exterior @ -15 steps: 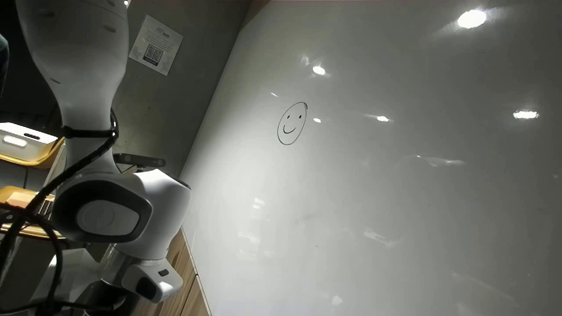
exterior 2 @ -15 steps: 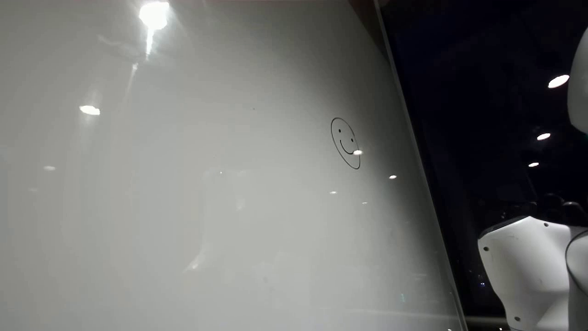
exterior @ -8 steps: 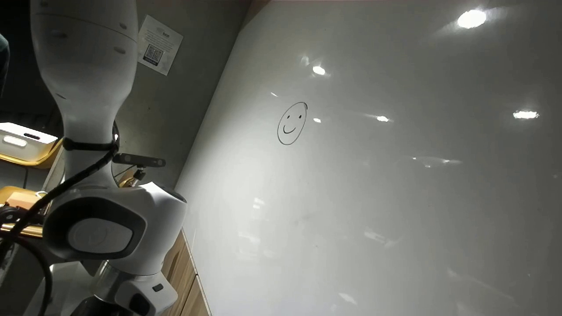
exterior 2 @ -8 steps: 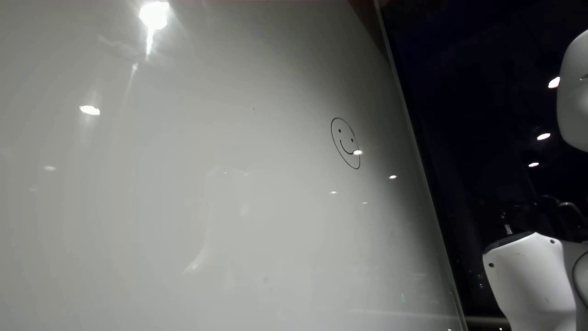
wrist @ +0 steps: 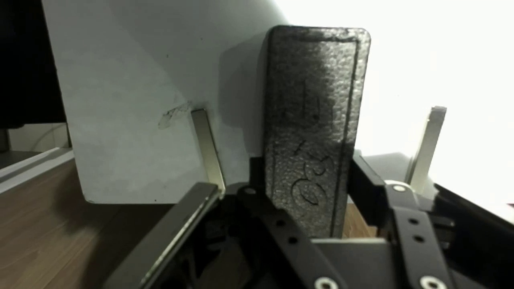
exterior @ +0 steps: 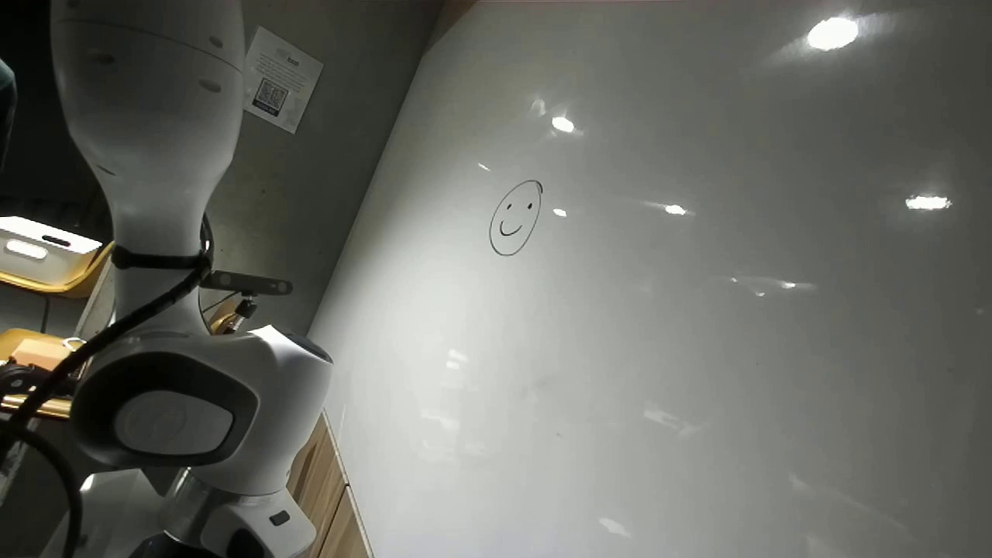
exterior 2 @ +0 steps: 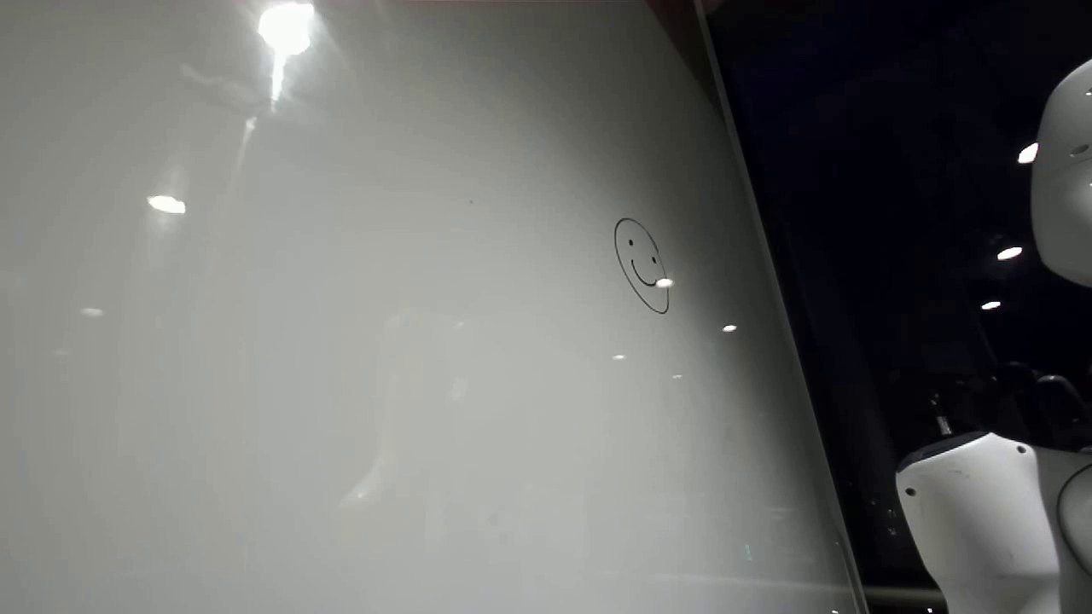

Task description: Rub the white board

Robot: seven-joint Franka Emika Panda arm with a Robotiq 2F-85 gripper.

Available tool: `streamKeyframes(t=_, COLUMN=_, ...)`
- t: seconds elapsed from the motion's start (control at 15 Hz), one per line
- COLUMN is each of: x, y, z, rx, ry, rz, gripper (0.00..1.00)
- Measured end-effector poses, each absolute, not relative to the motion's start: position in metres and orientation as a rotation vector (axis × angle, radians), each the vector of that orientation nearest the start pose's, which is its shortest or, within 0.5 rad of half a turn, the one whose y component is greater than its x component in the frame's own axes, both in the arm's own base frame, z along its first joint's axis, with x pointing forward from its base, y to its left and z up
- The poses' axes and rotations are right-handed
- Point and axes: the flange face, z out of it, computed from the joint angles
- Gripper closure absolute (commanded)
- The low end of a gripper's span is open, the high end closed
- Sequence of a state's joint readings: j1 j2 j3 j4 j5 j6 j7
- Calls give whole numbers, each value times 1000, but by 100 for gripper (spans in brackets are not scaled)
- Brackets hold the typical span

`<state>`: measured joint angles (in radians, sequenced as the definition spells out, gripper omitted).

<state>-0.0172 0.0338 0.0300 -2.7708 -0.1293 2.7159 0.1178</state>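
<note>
White board stands behind tool closing on dark block.

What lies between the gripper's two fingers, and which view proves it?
A dark, textured block lies between the fingers of the gripper; only the wrist view shows this.

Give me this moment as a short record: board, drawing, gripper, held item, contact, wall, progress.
Board: large glossy white board with bright light reflections
Drawing: smiley face; outline, eyes and mouth visible in both exterior views
Gripper: the gripper is closing on a dark block, seen in the wrist view
Held item: none yet; dark block between the fingers, textured, line marks on its visible side
Contact: cannot tell whether the block touches the board
Wall: QR sheet on the grey wall
Progress: smiley not yet rubbed out
</note>
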Motion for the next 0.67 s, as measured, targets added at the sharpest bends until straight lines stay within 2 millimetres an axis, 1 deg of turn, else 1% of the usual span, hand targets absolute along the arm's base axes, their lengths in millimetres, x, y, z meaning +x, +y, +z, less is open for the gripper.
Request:
streamKeyframes(t=0.47, x=376, y=7, z=197, rx=-3192, ry=-16, rz=133, gripper=71)
streamKeyframes(t=0.6, x=379, y=11, z=202, rx=-3192, ry=-25, rz=117, gripper=71)
streamKeyframes(t=0.67, x=381, y=15, z=208, rx=-3193, ry=-38, rz=100, gripper=71)
